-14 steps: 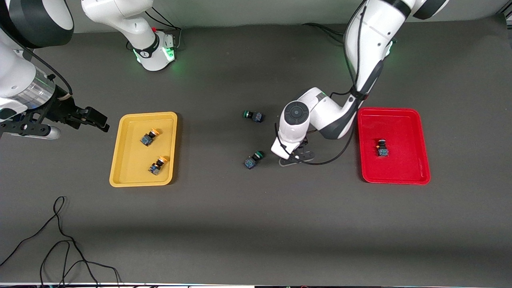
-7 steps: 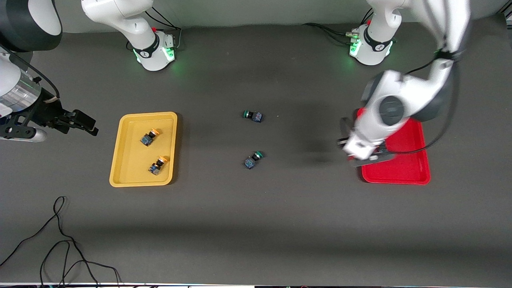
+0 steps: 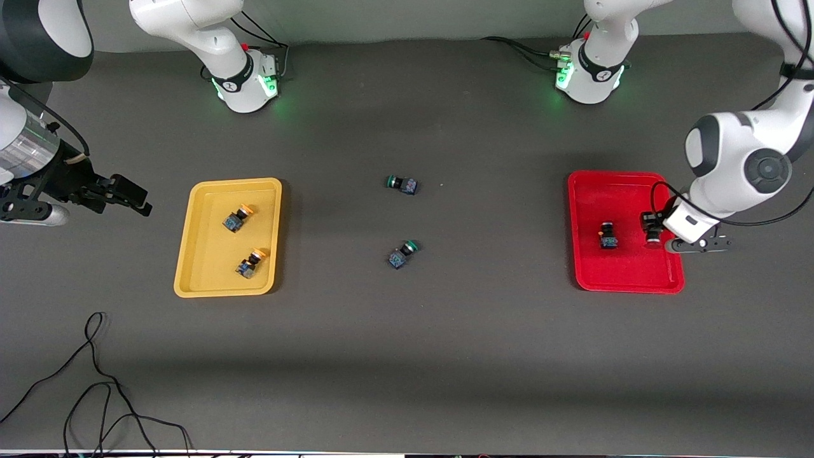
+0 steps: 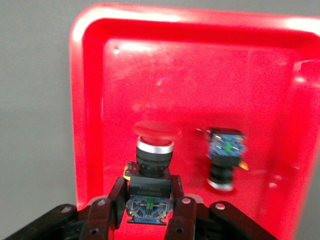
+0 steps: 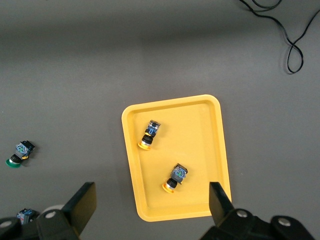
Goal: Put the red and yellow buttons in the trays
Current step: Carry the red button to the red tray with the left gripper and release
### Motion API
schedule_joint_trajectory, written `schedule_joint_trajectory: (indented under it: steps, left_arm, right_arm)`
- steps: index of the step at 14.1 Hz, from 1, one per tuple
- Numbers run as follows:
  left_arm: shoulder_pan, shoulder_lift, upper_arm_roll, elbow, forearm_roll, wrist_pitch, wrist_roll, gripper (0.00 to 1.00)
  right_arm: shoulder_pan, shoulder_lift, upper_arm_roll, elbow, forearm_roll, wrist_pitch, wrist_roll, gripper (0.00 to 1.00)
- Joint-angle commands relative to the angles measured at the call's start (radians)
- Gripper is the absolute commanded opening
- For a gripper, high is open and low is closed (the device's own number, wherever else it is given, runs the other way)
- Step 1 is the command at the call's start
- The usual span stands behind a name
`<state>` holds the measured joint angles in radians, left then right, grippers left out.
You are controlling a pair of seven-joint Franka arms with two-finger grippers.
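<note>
My left gripper point(image 3: 652, 230) is shut on a red-capped button point(image 4: 154, 150), black body between the fingers, low over the red tray point(image 3: 629, 270) near its rim at the left arm's end. A second red button point(image 3: 608, 236) lies in that tray, also in the left wrist view point(image 4: 226, 159). Two yellow-capped buttons point(image 3: 236, 218) point(image 3: 250, 263) lie in the yellow tray point(image 3: 184, 245). My right gripper point(image 3: 130, 194) is open and empty, up beside the yellow tray at the right arm's end. Its wrist view shows the yellow tray point(image 5: 172, 102) and both buttons point(image 5: 150, 134) point(image 5: 176, 177).
Two green-capped buttons point(image 3: 402, 184) point(image 3: 403, 253) lie on the dark table between the trays; both show in the right wrist view point(image 5: 19, 152), one partly hidden by the gripper. A black cable point(image 3: 95, 381) loops at the table's near corner by the right arm's end.
My left arm has swung from the middle of the table, beside a green button, to over the red tray, carrying the red button. My right gripper has drifted slightly away from the yellow tray.
</note>
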<state>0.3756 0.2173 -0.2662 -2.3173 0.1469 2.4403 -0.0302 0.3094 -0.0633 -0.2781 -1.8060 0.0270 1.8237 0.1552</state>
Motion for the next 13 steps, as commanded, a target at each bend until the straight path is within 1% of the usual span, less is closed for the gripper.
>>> schedule_joint_trajectory:
  steps: [1,2,3,4,5,7,9,11,12,13]
  left_arm:
    - [0.016,0.076,-0.010,0.004,0.054,0.066,0.003,0.89]
    - [0.016,0.070,-0.001,0.010,0.056,0.048,0.004,1.00]
    - [0.016,0.053,0.001,0.016,0.056,0.027,0.006,1.00]
    - [0.017,0.027,0.002,0.038,0.056,-0.030,0.010,1.00]
    - [0.017,0.001,0.001,0.079,0.054,-0.117,0.028,1.00]
    - [0.016,-0.041,-0.002,0.197,0.039,-0.328,0.056,1.00]
    - [0.016,-0.074,-0.005,0.310,0.013,-0.493,0.084,1.00]
    - [0.017,-0.133,0.002,0.387,-0.065,-0.591,0.166,1.00]
    - [0.016,-0.165,0.005,0.415,-0.076,-0.656,0.179,1.00]
    - [0.013,-0.197,0.004,0.430,-0.076,-0.709,0.179,1.00]
  right_arm:
    - [0.010,-0.017,-0.004,0.000,-0.018,-0.001,-0.020,1.00]
    - [0.011,-0.017,-0.001,0.004,-0.024,-0.001,-0.020,1.00]
    - [0.011,-0.020,0.000,0.004,-0.024,-0.007,-0.022,1.00]
    - [0.010,-0.021,0.000,0.004,-0.024,-0.023,-0.034,1.00]
    - [0.011,-0.024,0.000,0.004,-0.024,-0.026,-0.046,1.00]
    - [0.011,-0.024,0.002,0.001,-0.024,-0.026,-0.046,1.00]
    - [0.011,-0.020,0.011,0.004,-0.024,-0.026,-0.046,1.00]
    - [0.002,-0.026,0.037,0.008,-0.024,-0.032,-0.046,1.00]
    - [-0.012,-0.026,0.055,0.014,-0.025,-0.046,-0.049,1.00]
    - [-0.051,-0.021,0.086,0.023,-0.025,-0.055,-0.060,1.00]
